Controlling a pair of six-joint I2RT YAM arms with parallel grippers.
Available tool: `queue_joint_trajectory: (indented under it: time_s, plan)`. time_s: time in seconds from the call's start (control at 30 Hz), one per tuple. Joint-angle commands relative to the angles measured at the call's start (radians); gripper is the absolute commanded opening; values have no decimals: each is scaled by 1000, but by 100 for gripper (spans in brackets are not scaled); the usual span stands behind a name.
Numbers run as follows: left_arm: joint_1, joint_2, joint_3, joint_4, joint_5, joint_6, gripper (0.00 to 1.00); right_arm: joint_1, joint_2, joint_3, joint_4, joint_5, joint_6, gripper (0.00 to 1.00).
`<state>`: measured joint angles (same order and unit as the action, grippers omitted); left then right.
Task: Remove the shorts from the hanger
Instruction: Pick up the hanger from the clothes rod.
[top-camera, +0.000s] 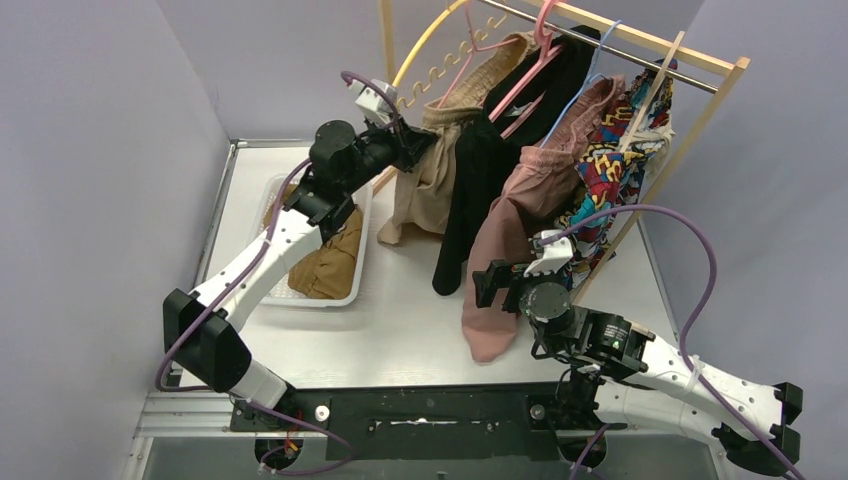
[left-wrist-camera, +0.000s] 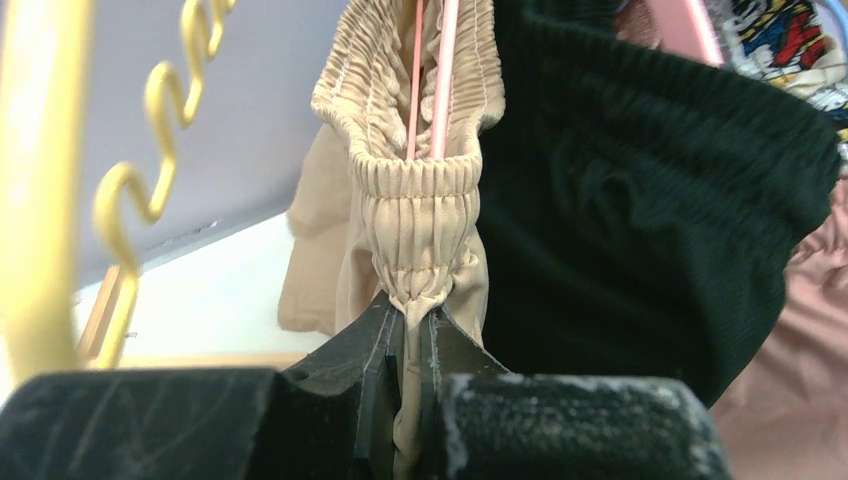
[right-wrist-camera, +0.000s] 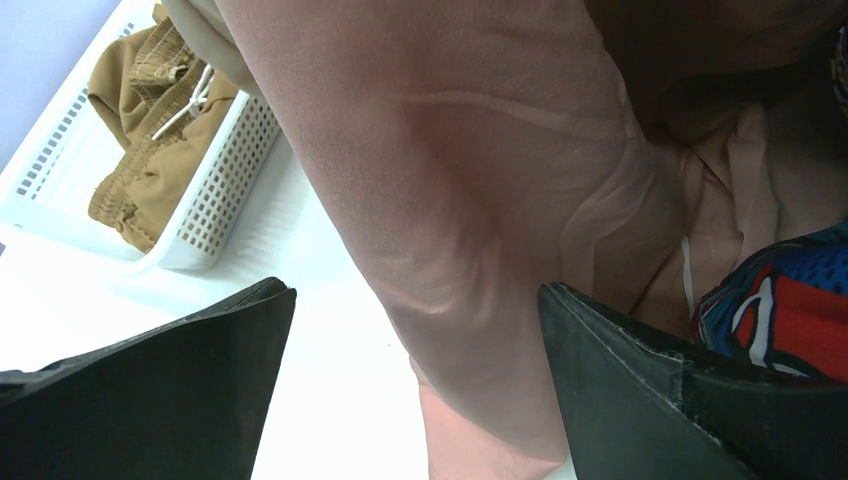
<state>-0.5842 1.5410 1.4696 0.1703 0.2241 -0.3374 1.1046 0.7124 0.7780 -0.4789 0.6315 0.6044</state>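
Beige-tan shorts (top-camera: 428, 170) hang on a pink hanger (top-camera: 478, 52) at the left of the rail. My left gripper (top-camera: 418, 140) is shut on their gathered waistband (left-wrist-camera: 420, 240), which is pinched between the fingers (left-wrist-camera: 372, 350). Black shorts (top-camera: 478, 170) and dusty pink shorts (top-camera: 515, 220) hang to the right on their own hangers. My right gripper (top-camera: 497, 285) is open beside the pink shorts' hanging leg (right-wrist-camera: 480, 200), which lies between its spread fingers (right-wrist-camera: 640, 380) untouched. Olive-brown shorts (top-camera: 325, 262) lie in the white basket.
The wooden rack (top-camera: 700, 110) with a metal rail stands at the back right, also carrying a colourful patterned garment (top-camera: 615, 160). A yellow hanger (top-camera: 425, 45) hangs empty at the rail's left end. The white basket (top-camera: 355, 285) sits at the left on the table.
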Motion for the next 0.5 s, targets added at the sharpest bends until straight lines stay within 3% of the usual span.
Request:
queue_joint_trajectory:
  time_s: [0.0,0.17,0.47]
  plan:
    - [69,-109,-69,231,81,-94,0,-6,-17,23,71,12,8,97]
    - [115,-111,-97,297,196,-164,0,-8,-9,21,83,8,5,97]
    - [115,-240,-284,176,170,-96,0,-8,-14,24,97,0,9,97]
